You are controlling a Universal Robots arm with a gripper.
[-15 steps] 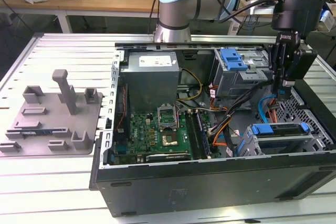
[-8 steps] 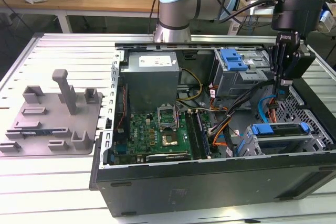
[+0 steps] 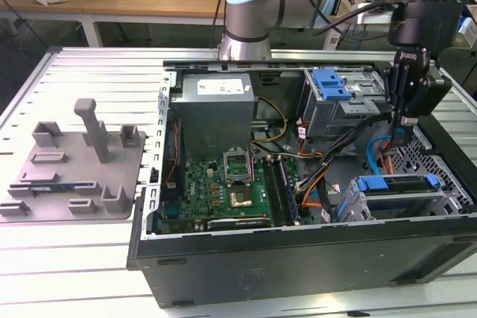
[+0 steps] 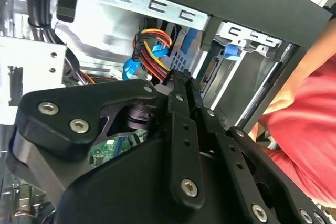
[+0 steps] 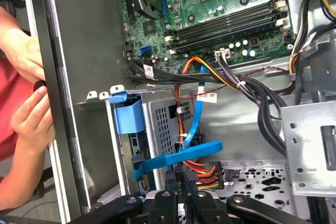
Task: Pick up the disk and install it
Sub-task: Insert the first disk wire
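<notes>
The disk [image 3: 399,187], a flat drive edged in bright blue, lies level in the drive cage at the front of the exterior view's right, inside the open computer case [image 3: 298,273]. My gripper [image 3: 400,138] hangs above and just behind that cage, apart from the disk, with its fingers nearly shut, most likely on something thin. In both wrist views the black fingertips [image 5: 184,182] [image 4: 182,82] point down into the case. They hover over a blue cable and a bundle of orange and red cables [image 5: 202,174].
A grey fixture plate [image 3: 74,173] with upright posts lies outside the case on the exterior view's left. A blue latch [image 3: 332,83] tops the rear bay. A person's hands [image 5: 26,103] are held beyond the case wall and a red sleeve [image 4: 310,140] shows. Cables cross beside the motherboard [image 3: 223,191].
</notes>
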